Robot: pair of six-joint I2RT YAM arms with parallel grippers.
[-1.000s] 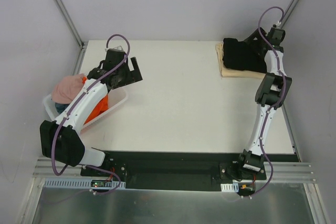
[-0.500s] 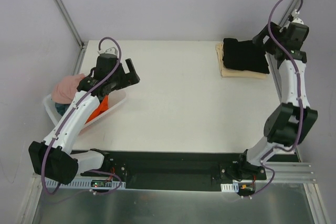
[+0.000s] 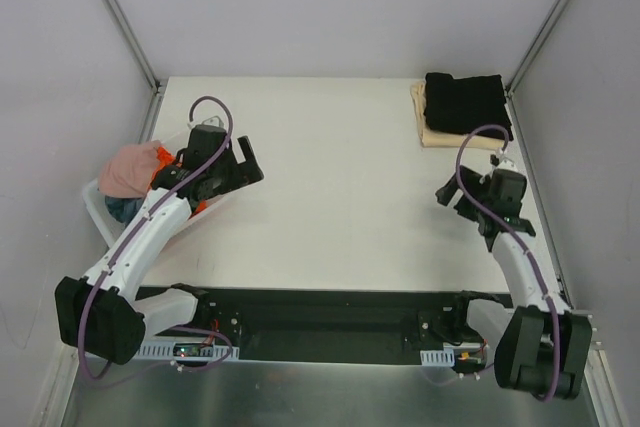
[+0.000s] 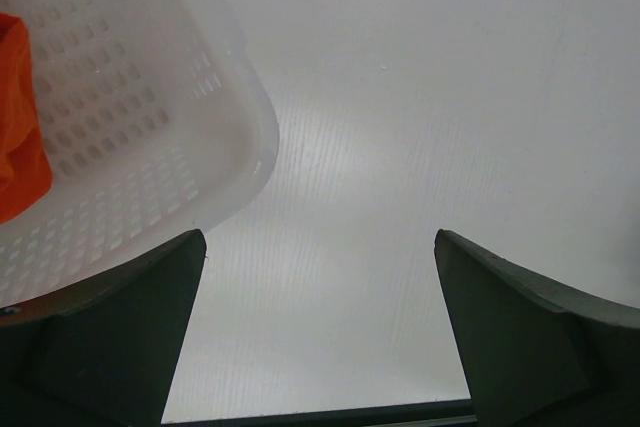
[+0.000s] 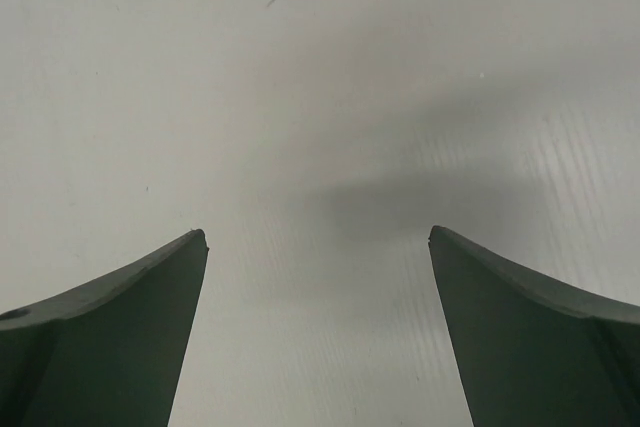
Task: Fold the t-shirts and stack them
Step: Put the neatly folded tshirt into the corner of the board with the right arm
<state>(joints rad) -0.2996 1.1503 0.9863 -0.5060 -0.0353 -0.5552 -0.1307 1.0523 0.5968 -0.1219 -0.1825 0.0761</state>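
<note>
Twice showing claws spread wide with nothing between them. Looking down from above on a white table [image 3: 340, 207].

At the far right corner, showing a folded black t-shirt [image 3: 462, 102] lying on top of a folded tan t-shirt [image 3: 428, 134], with the tan edge peeking out along the left and near sides.

At the left edge, showing a white plastic basket [image 3: 95, 202] holding a pink t-shirt [image 3: 128, 169], an orange t-shirt [image 3: 158, 175] and a grey-blue t-shirt [image 3: 120, 209], all crumpled.

Hovering the left gripper [image 3: 250, 165] just beside the basket's right rim, fingers wide apart, gripping nothing. In the left wrist view, framing the basket's rounded corner and a bit of orange cloth inside it.

Hanging the right gripper [image 3: 448, 199] over bare table near the right edge, well apart from the folded stack, fingers likewise wide apart and holding nothing.
</note>
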